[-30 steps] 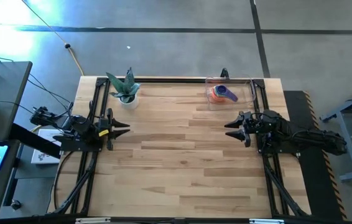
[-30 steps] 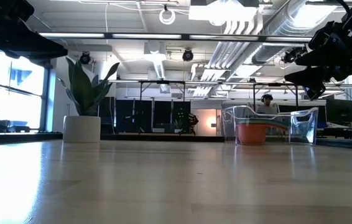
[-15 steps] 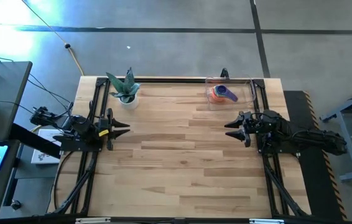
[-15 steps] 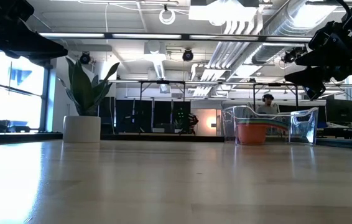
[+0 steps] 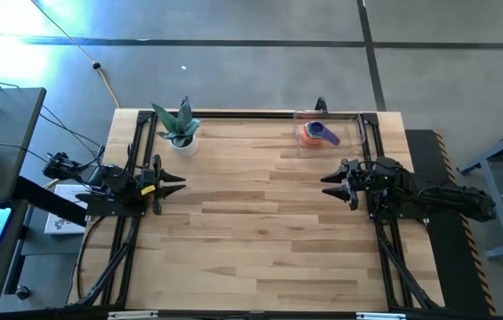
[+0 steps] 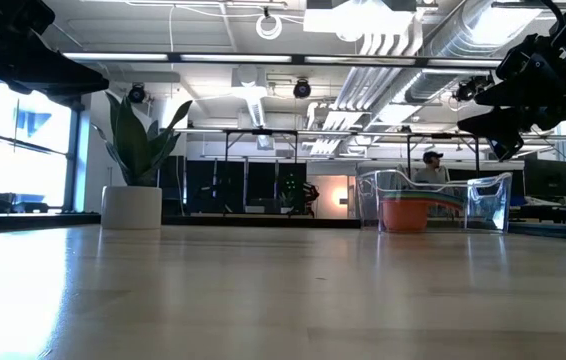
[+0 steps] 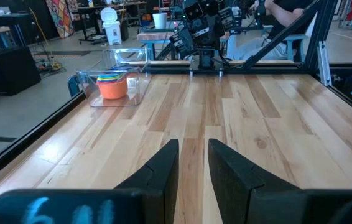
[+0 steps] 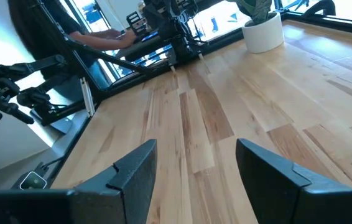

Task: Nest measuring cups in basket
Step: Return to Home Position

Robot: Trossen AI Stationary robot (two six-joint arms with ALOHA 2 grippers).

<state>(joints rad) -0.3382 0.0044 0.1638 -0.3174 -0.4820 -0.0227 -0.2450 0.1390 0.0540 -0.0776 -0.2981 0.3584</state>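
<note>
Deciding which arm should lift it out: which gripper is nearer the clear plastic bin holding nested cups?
Right. The right gripper is a short way from the clear rectangular plastic bin, on the same side of the table; the left gripper is across the table, at the opposite side.

The left arm lies folded low along the left edge of the table, about halfway along that side. The left gripper points level across the table toward the opposite side, holding nothing, its fingers parted by a narrow gap. The right arm sits folded the same way at the table's right edge, facing the left one. The right gripper hangs above the table surface with its jaws about half open and nothing between them.
</note>
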